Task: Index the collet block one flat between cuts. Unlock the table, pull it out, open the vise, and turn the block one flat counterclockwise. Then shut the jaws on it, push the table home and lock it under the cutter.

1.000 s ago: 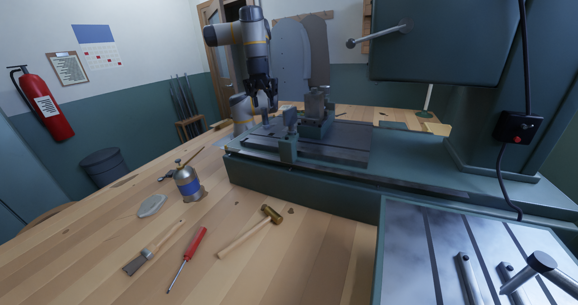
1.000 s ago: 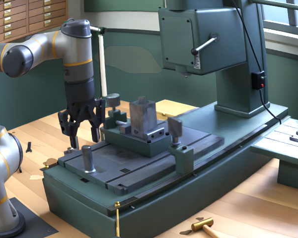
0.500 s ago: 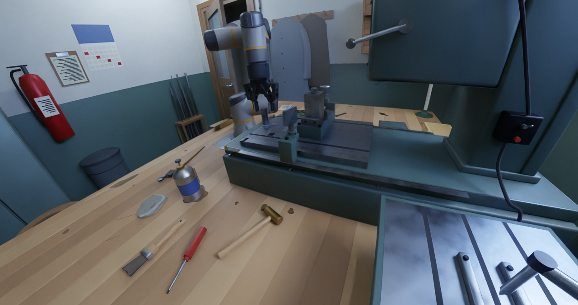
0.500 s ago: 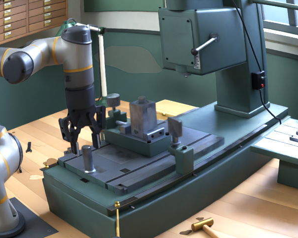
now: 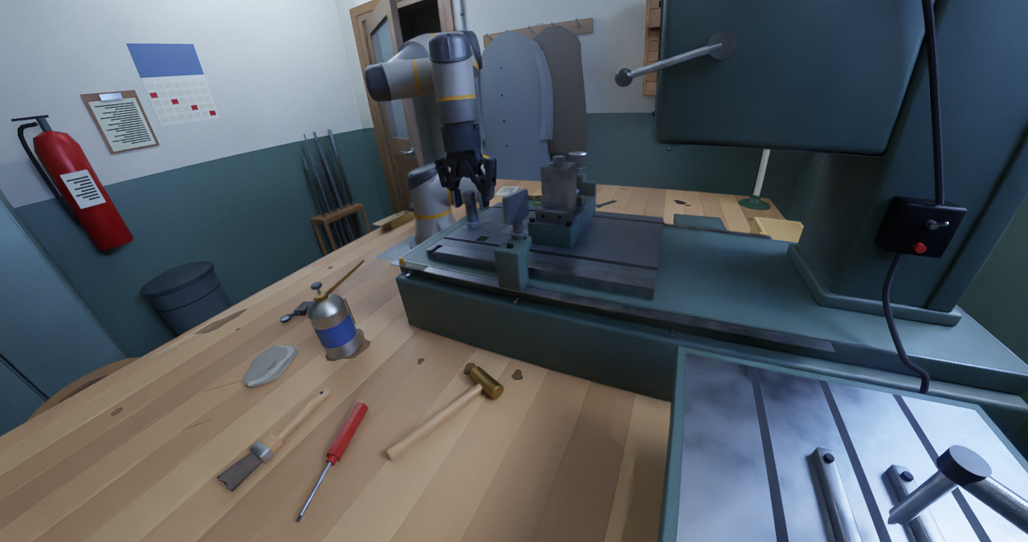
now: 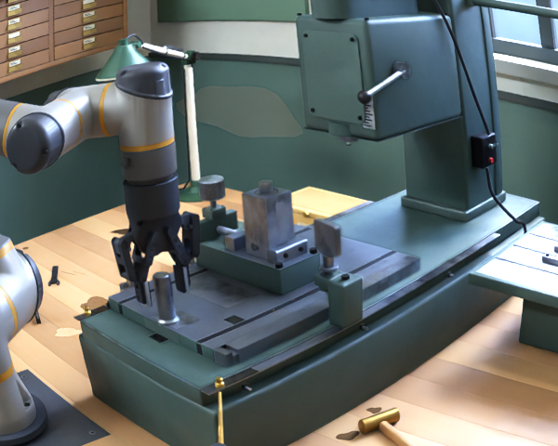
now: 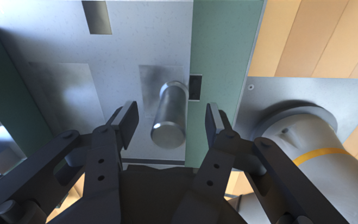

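Note:
The steel pull post stands upright at the outer end of the sliding table, and my gripper is open around its top, holding nothing. The table sits toward the outer end of the machine base. On it the green vise holds the upright grey collet block. The vise's knurled knob is behind the gripper. The flat-headed table lock lever stands on its green bracket at the table's near edge.
A dark bin stands by the left wall. The mill head with its quill handle overhangs the base to the right. On the bench lie an oil can, a brass hammer, a screwdriver and a brush.

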